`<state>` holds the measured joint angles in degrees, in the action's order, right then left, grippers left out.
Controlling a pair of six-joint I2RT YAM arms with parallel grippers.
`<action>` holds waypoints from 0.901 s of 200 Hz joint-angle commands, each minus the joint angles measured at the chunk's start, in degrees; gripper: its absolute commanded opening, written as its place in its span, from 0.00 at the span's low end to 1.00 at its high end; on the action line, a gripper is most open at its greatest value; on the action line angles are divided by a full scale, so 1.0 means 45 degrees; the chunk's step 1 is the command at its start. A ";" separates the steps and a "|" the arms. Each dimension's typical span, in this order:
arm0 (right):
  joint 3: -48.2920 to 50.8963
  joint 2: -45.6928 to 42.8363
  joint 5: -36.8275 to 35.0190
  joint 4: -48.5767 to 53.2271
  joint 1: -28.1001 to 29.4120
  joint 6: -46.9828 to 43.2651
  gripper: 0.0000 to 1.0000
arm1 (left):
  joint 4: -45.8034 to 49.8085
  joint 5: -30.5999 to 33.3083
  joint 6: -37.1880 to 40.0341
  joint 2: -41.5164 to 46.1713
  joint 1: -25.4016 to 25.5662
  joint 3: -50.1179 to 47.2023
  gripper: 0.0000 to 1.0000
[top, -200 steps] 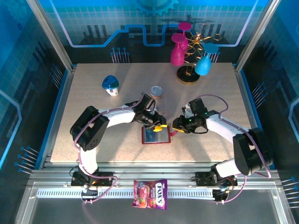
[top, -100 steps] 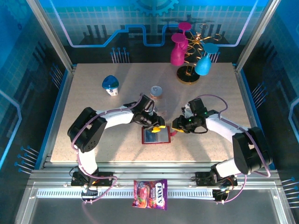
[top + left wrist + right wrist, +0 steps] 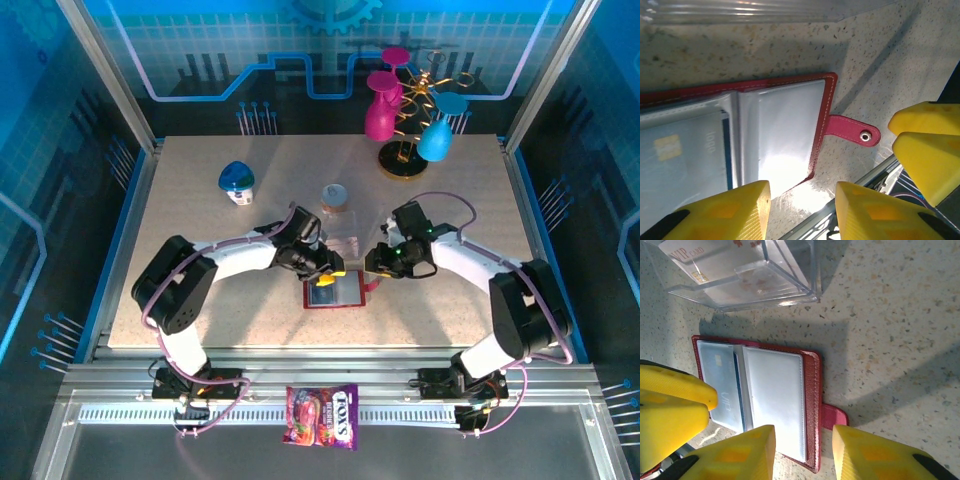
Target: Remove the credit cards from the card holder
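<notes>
The red card holder (image 3: 334,291) lies open on the table, its snap tab (image 3: 852,131) pointing right. One blue-and-white credit card (image 3: 685,160) sits in its left grey pocket (image 3: 722,385); the right pocket looks blank. My left gripper (image 3: 333,274) hovers at the holder's far edge, jaws open (image 3: 802,202), over the holder's corner and bare table. My right gripper (image 3: 371,269) is at the holder's right side, open (image 3: 802,452), with the red edge and tab below the gap. Another card marked VIP (image 3: 692,260) lies inside the clear box (image 3: 745,275).
The clear ridged box (image 3: 343,243) stands just behind the holder. Farther back are a small jar (image 3: 334,196), a blue-capped bottle (image 3: 237,183) and a cup stand (image 3: 408,110). A candy packet (image 3: 322,416) lies on the front rail.
The left gripper has shifted slightly leftward; the right one has barely moved. The card holder has stayed in place, and the jaws keep the same width.
</notes>
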<state>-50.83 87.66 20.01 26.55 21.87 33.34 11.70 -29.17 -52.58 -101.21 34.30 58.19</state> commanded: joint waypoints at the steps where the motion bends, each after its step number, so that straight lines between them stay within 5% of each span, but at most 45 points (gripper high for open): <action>1: -0.0460 0.0236 0.0342 0.0004 0.0361 0.0007 0.36 | 0.0123 0.0252 0.0033 0.0598 -0.0216 -0.0423 0.40; 76: -0.0345 0.1095 0.1610 -0.1876 0.1548 0.1690 0.36 | 0.0235 0.0492 0.0122 0.1165 -0.0581 -0.1444 0.38; 180: 0.0428 0.2281 0.2564 -0.4304 0.2557 0.3542 0.34 | 0.0075 0.0162 0.0466 0.0968 -0.1023 -0.2201 0.22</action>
<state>-50.24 96.73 30.17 9.28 32.38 47.13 11.64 -27.73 -52.12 -97.43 30.63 49.52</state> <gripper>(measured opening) 0.342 0.233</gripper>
